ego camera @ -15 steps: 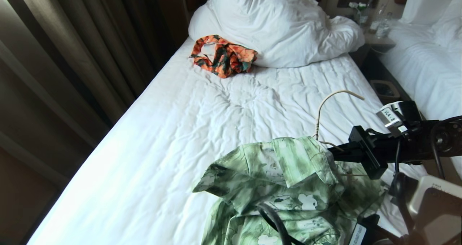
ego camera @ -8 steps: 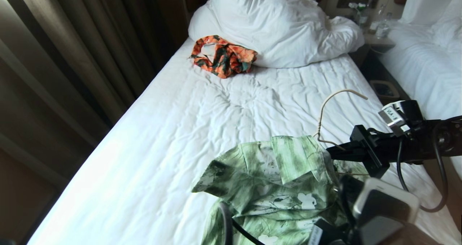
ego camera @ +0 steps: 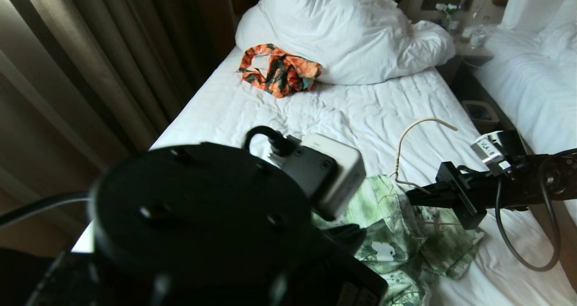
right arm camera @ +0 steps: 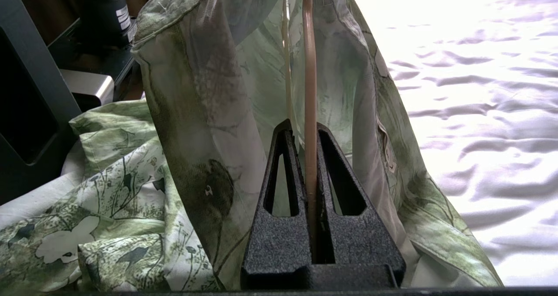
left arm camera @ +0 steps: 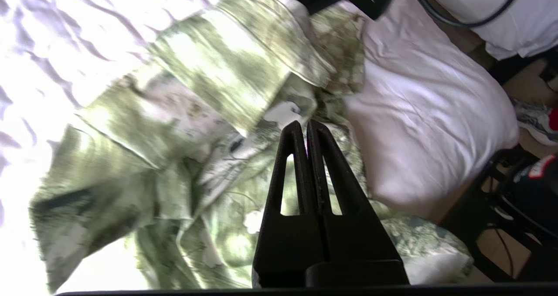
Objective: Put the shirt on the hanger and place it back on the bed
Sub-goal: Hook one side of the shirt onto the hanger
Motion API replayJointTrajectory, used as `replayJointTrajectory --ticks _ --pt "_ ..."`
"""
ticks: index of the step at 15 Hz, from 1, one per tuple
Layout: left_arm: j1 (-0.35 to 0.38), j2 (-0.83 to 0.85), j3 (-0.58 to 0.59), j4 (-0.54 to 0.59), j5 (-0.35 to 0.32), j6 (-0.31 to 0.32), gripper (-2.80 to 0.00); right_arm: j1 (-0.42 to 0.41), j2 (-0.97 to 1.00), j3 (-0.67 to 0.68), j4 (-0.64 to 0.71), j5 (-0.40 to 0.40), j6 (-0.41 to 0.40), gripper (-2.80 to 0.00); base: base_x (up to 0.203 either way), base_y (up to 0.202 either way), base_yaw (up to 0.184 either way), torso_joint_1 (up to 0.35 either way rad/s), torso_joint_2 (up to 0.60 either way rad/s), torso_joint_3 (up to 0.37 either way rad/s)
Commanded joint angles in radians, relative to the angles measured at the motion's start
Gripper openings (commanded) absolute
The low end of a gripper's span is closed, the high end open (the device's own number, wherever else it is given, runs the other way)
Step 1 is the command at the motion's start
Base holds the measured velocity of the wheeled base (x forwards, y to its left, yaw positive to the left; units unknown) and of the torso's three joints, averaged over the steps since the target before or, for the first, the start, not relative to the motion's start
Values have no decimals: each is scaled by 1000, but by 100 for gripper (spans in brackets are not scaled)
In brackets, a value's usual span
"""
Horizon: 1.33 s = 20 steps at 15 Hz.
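Observation:
The light green leaf-print shirt (ego camera: 405,234) lies crumpled on the near right part of the bed (ego camera: 270,112). Its collar is draped over the cream wire hanger (ego camera: 419,125), whose hook sticks up above the fabric. My right gripper (ego camera: 412,197) comes in level from the right and is shut on the hanger wire (right arm camera: 309,69), inside the hanging shirt (right arm camera: 209,91). My left arm (ego camera: 203,216) fills the near left of the head view and hides part of the shirt. In the left wrist view the left gripper (left arm camera: 306,124) is shut and empty, above the shirt (left arm camera: 196,113).
An orange and dark green floral garment (ego camera: 279,71) lies by the big white pillow (ego camera: 342,31). Brown curtains (ego camera: 90,71) run along the bed's left side. On the right are a nightstand with bottles (ego camera: 473,35) and a second white bed (ego camera: 536,80).
My left arm has swung up and leftward into the head view, and now covers the shirt's left part. Its gripper has shut on nothing. The right gripper still holds the hanger, nearly unmoved.

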Motion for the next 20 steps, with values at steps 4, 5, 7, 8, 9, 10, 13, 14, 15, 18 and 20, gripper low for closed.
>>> replayJointTrajectory --ticks 4,5,7,8,9,10,13,14,15,18,20 --pt "180 -57 20 -9 -128 35 -280 37 -2 -9 1 8 -5 -280 0 0 0 0 0 0" --pt "202 -54 21 -11 -164 40 -280 40 -8 -9 2 7 -5 -280 0 0 0 0 0 0" --pt "230 -70 22 -9 -237 43 -280 40 -12 -9 2 8 -5 -280 0 0 0 0 0 0" --pt "251 -79 26 -4 -278 51 -191 40 -13 -9 2 7 -5 -280 0 0 0 0 0 0" --pt "282 -78 39 -8 -312 76 0 39 -13 -9 0 8 -5 -280 0 0 0 0 0 0" --pt "316 -74 51 -12 -371 112 0 37 -13 -9 0 8 -5 -280 0 0 0 0 0 0" --pt "450 -66 67 -16 -617 226 0 40 -10 -10 0 8 -6 -280 0 0 0 0 0 0" --pt "495 -55 69 -20 -707 291 0 48 -8 -10 0 8 -6 -280 0 0 0 0 0 0" --pt "519 -19 68 -34 -742 329 0 64 -7 -2 0 8 -6 -280 0 0 0 0 0 0" --pt "534 49 64 -137 -757 357 0 68 -16 -3 0 8 -6 -280 0 0 0 0 0 0" --pt "530 76 21 -150 -757 357 0 68 -22 -3 0 8 -6 -280 0 0 0 0 0 0"
